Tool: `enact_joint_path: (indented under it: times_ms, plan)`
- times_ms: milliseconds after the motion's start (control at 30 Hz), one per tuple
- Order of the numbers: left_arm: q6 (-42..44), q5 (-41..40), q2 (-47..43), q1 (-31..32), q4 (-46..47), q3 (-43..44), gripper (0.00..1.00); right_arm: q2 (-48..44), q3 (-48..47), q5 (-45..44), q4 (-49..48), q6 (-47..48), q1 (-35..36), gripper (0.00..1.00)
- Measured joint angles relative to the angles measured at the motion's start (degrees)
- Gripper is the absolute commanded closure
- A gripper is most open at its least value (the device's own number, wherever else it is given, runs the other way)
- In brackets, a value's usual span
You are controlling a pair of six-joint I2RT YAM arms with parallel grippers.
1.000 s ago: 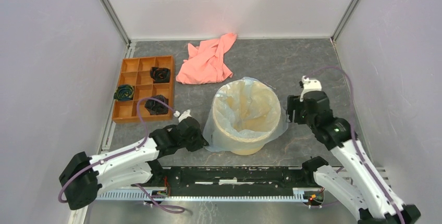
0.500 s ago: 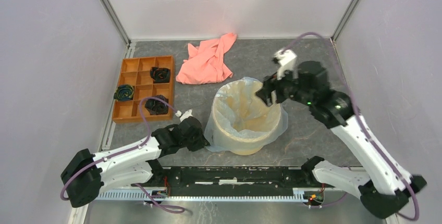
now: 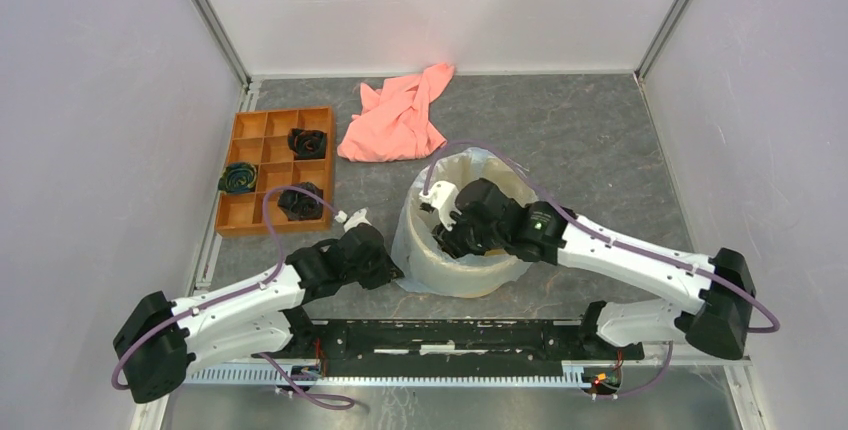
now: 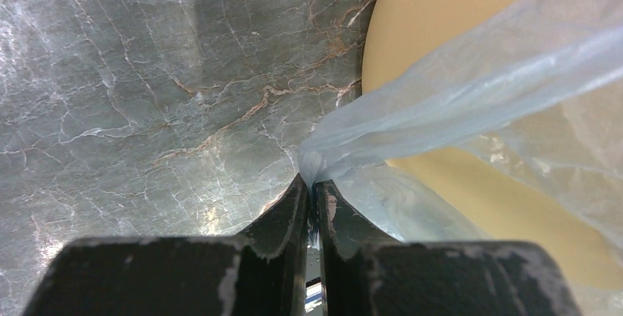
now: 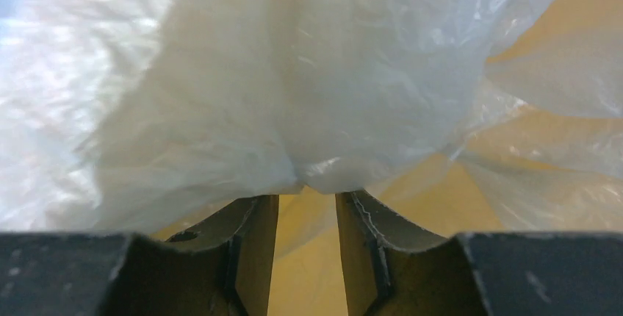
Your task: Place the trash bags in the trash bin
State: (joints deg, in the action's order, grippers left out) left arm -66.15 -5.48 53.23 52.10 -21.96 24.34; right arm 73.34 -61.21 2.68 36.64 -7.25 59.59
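Thin trash bag (image 3: 482, 158) lines the trash bin (image 3: 470, 282), centre frame.
Left gripper (image 4: 314, 184) is clamped on the film's lower edge; right gripper (image 5: 307, 206) has jaws parted at the film. Likely light, limp, slippery: grab bunched folds.

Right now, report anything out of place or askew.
The trash bag sits unevenly: one edge spills outside the trash bin down to the table, pinched by the left gripper. A pink cloth lies crumpled behind.

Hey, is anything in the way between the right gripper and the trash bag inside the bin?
Nothing visible does. The right gripper is inside the trash bin, the trash bag film directly ahead of its parted fingers. The left gripper pinches the bag's edge outside.
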Motion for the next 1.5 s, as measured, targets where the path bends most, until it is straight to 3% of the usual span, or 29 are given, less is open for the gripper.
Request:
enact_joint_path:
  times_ms: [133, 200, 333, 500, 633, 767, 933, 1067, 1267, 1500]
  plan:
    - [0.0, 0.04, 0.24, 0.0, 0.22, 0.0, 0.85, -5.18, 3.96, 3.65, -6.4, -1.9, -0.96, 0.59]
    - [0.0, 0.04, 0.24, 0.0, 0.24, 0.0, 0.85, -6.93, 3.17, -0.04, -7.1, -1.88, -3.17, 0.58]
    - [0.0, 0.04, 0.09, 0.0, 0.24, 0.0, 0.85, -4.68, -0.7, -17.07, -5.88, -0.11, -5.66, 0.55]
    - [0.0, 0.04, -0.26, 0.0, 0.24, 0.0, 0.85, 2.16, -1.57, -39.39, -4.26, 1.09, -5.73, 0.41]
    - [0.0, 0.02, -0.31, 0.0, 0.22, 0.0, 0.84, 5.2, -1.55, -49.53, -4.31, 1.55, -5.7, 0.37]
    - [0.0, 0.02, -0.79, 0.0, 0.15, 0.0, 0.83, 4.92, -1.81, -45.07, -4.9, 1.7, -5.81, 0.27]
    - [0.0, 0.02, -1.07, 0.0, 0.24, 0.0, 0.82, 3.56, -0.9, -25.38, -13.7, -1.22, -5.7, 0.22]
    - [0.02, 0.68, 0.74, 0.0, 1.36, 0.0, 0.82, 5.03, -0.52, -18.05, -21.35, -3.87, -5.68, 0.21]
    - [0.02, 2.03, 1.64, 0.0, 1.73, 0.0, 0.75, 6.4, -0.79, -19.45, -21.03, -2.4, -6.1, 0.2]
    - [0.04, 2.62, -2.99, 0.0, 2.34, -2.47, 0.61, -2.38, 2.62, -24.68, -14.34, 0.9, -7.52, 0.18]
